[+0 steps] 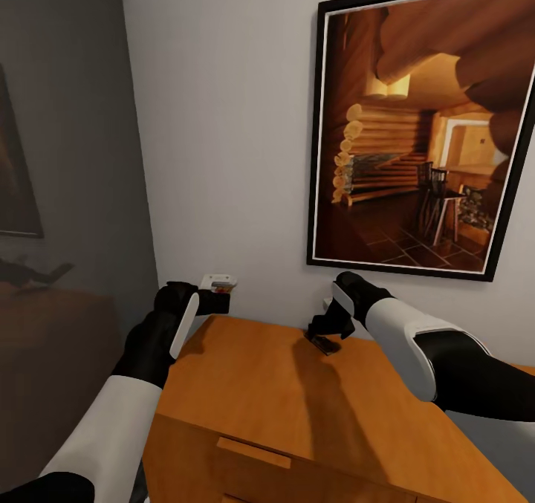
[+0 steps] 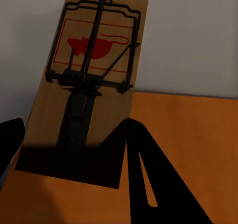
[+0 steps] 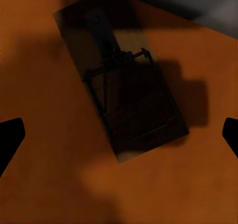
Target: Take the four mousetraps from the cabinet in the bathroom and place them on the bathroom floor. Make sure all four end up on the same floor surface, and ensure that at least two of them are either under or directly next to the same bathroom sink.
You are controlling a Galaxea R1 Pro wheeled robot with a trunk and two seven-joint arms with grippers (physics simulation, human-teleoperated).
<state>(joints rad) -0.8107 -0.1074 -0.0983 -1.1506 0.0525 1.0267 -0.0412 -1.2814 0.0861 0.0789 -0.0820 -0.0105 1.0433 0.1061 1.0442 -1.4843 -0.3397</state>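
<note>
A mousetrap (image 2: 87, 85) with a red print and a black wire spring stands tilted above the orange cabinet (image 2: 193, 134) top, apparently held by the left gripper (image 2: 74, 149).

On the cabinet (image 1: 282, 384) top, near its back edge: one mousetrap (image 1: 325, 344), under the right gripper (image 1: 327, 323). Left, at the cabinet's corner: another mousetrap (image 1: 221, 283) in the left gripper (image 1: 212, 301). Behind, on the wall: a framed picture (image 1: 416, 131).

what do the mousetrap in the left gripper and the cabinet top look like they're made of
Mousetrap: looks like a pale flat wooden board with faint grain, a red print, and a dark matte wire spring and bar, probably metal. Cabinet top: smooth orange-brown wood or wood veneer, satin finish, grain barely visible in the render.
</note>
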